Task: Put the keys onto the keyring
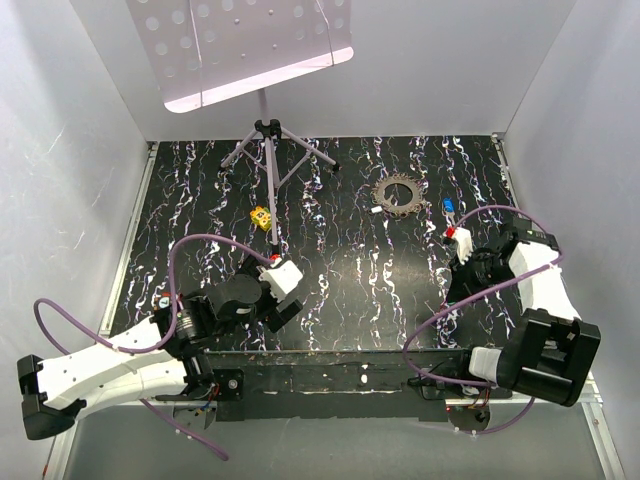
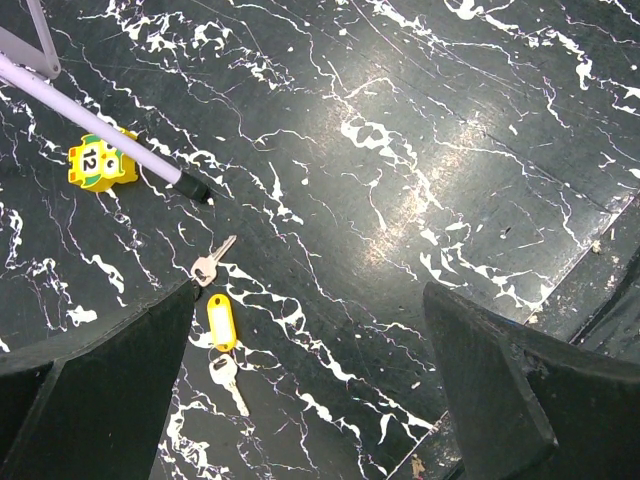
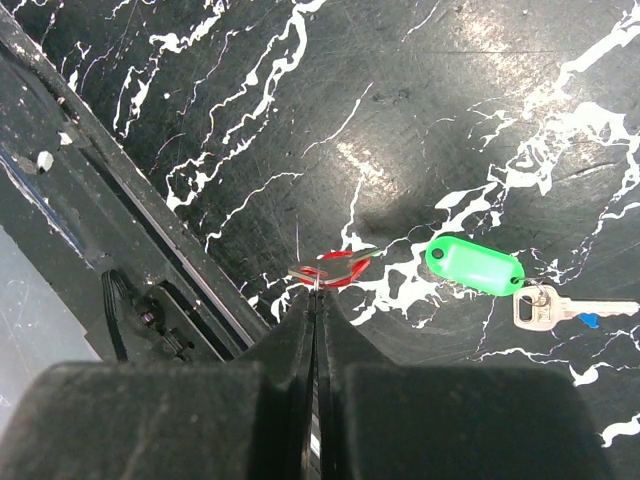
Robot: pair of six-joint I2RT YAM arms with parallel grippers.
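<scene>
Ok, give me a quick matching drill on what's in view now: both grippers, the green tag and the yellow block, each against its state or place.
Things:
1. left gripper
2. right gripper
3. green tag
4. yellow block

States or places:
A. shut on a red piece
B. beside the stand leg
C. open wide
D. next to a silver key

Pairs: 1-C, 2-A, 3-D, 4-B

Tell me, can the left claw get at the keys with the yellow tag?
Probably yes. The left claw is wide open, and the yellow tag and two keys lie uncovered on the table just in front, close to one finger. The stand leg ends beyond them, out of the way.
</scene>
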